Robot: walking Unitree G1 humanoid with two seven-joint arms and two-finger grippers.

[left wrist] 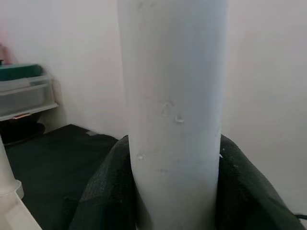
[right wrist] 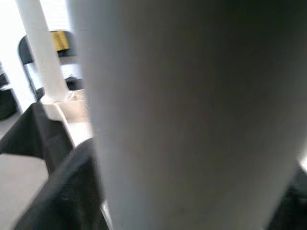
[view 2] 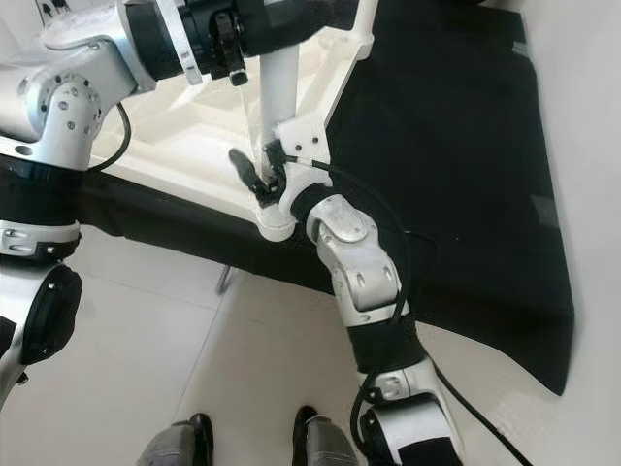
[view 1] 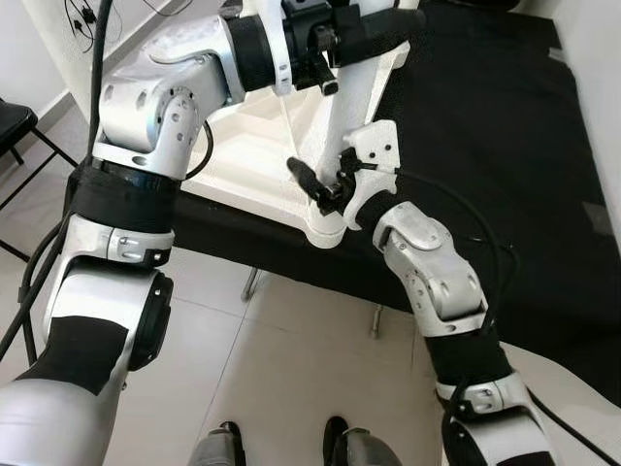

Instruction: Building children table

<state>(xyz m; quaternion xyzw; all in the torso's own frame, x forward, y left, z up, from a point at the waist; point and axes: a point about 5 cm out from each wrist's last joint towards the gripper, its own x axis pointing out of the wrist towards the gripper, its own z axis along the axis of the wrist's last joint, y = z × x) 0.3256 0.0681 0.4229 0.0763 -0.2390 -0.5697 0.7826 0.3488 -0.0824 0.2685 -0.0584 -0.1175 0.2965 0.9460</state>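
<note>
Fingers of the left gripper [view 1: 335, 39] clasp the upper part of a white table leg [view 1: 351, 102], steadying it upright while the right gripper [view 1: 335, 189] closes on its base, where it meets the corner of the upturned white tabletop [view 1: 247, 146]; the pairing suggests the leg is being seated in its socket. Tabletop rests on a black-draped counter [view 1: 485, 126]. Right eye view: same hold, the leg [view 2: 277, 92] rising from the near corner. Left wrist view: black fingers [left wrist: 103, 191] hug the leg [left wrist: 172, 115] on both sides. Right wrist view: the leg [right wrist: 192, 115] looms blurred; a second leg [right wrist: 45, 57] stands beyond.
</note>
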